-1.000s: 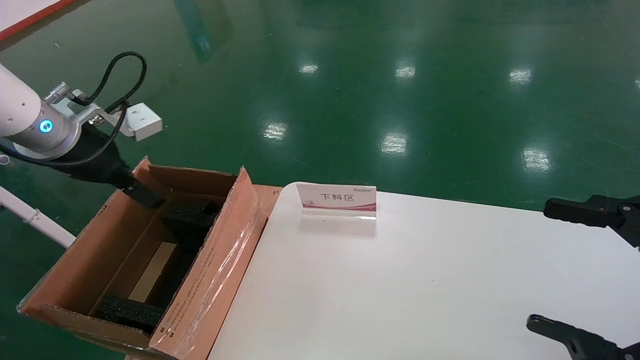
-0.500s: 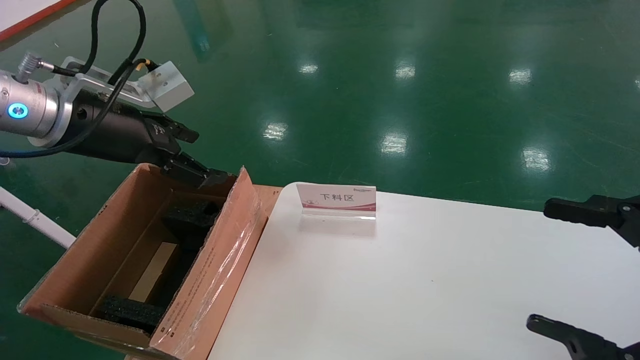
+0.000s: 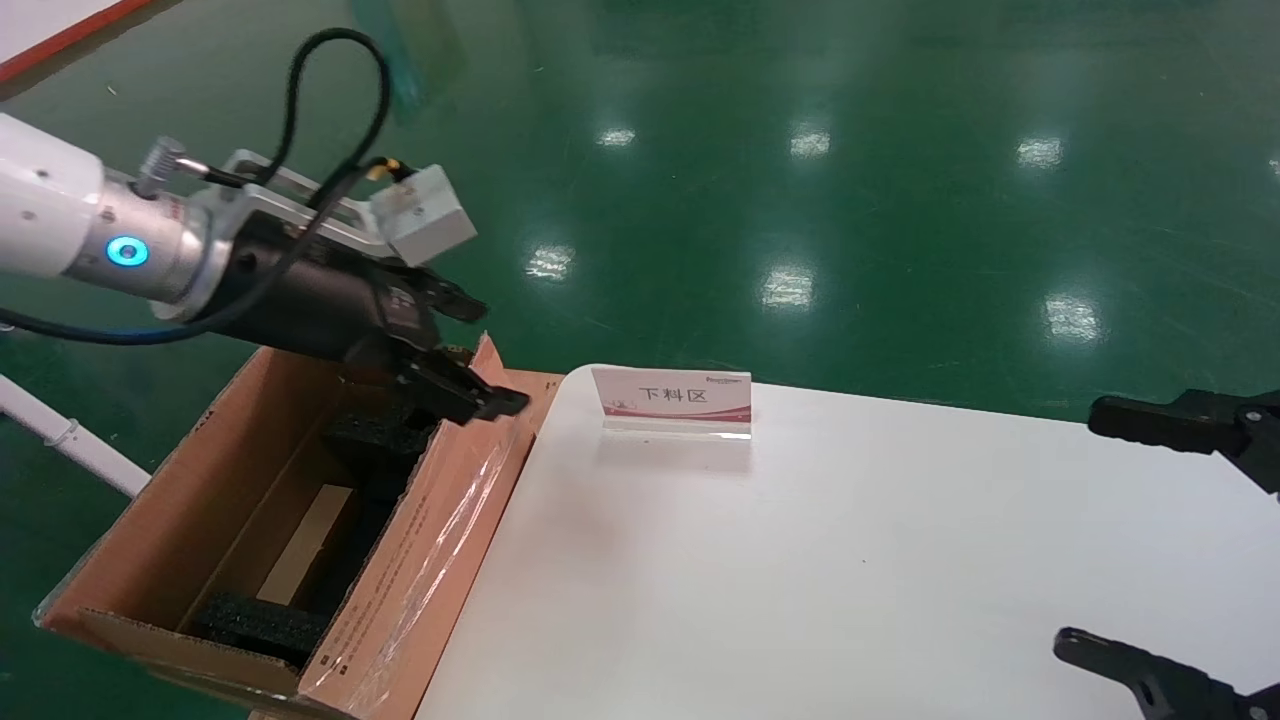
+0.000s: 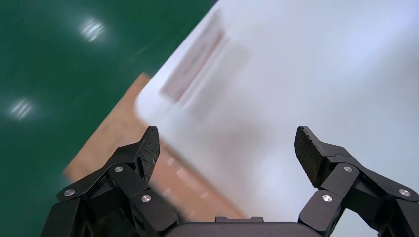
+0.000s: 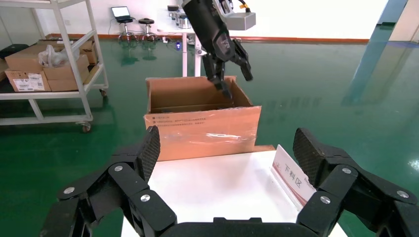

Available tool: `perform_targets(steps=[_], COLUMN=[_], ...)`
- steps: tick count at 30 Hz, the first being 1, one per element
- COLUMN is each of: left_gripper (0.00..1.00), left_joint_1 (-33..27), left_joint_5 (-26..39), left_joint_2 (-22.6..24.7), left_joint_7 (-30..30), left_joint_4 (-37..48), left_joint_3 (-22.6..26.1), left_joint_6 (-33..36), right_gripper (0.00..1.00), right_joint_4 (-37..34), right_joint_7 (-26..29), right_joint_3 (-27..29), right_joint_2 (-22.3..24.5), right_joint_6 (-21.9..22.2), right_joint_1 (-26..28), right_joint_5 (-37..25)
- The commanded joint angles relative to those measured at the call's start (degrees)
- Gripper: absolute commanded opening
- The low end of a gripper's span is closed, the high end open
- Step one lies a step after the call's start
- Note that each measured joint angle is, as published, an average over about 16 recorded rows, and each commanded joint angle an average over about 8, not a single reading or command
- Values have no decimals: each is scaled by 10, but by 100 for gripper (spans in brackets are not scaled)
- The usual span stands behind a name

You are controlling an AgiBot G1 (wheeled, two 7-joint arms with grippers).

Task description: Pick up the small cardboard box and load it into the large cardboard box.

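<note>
The large cardboard box (image 3: 440,520) stands open at the table's left end, with black foam blocks (image 3: 262,625) inside; it also shows in the right wrist view (image 5: 202,131). The small cardboard box lies inside the large one, between the foam blocks. My left gripper (image 3: 495,355) is open and empty, hovering over the carton's far right corner beside the table edge. Its wrist view (image 4: 226,140) looks down on the carton flap (image 4: 178,187) and the white table. My right gripper (image 3: 1078,528) is open and empty at the table's right edge; its own view (image 5: 226,143) shows the left gripper (image 5: 238,85) farther off.
A white table (image 3: 850,560) holds a small standing sign (image 3: 672,400) near its far left corner. Green floor lies all around. A white shelf cart with boxes (image 5: 44,64) stands behind the carton in the right wrist view.
My left gripper has risen out of the carton's far end and swung right, over the carton's far right corner toward the table. The right arm has not moved.
</note>
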Motion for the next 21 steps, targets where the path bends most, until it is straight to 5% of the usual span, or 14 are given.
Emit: perform_targets(steps=[1, 21], left_gripper=[100, 100], left_joint_1=[31, 343], left_joint_5=[-8, -87], left_joint_2=[3, 29], left_joint_7=[15, 159], left_joint_4=[1, 13], left_joint_3=[-38, -422], left_joint_6=[10, 112], right_gripper=[100, 100], right_joint_4=[0, 0], right_joint_7=[0, 0], right_joint_3=[0, -1], right_joint_2=[0, 0], right_joint_6=[0, 0], right_joint_1=[0, 0], right_joint_5=[0, 0])
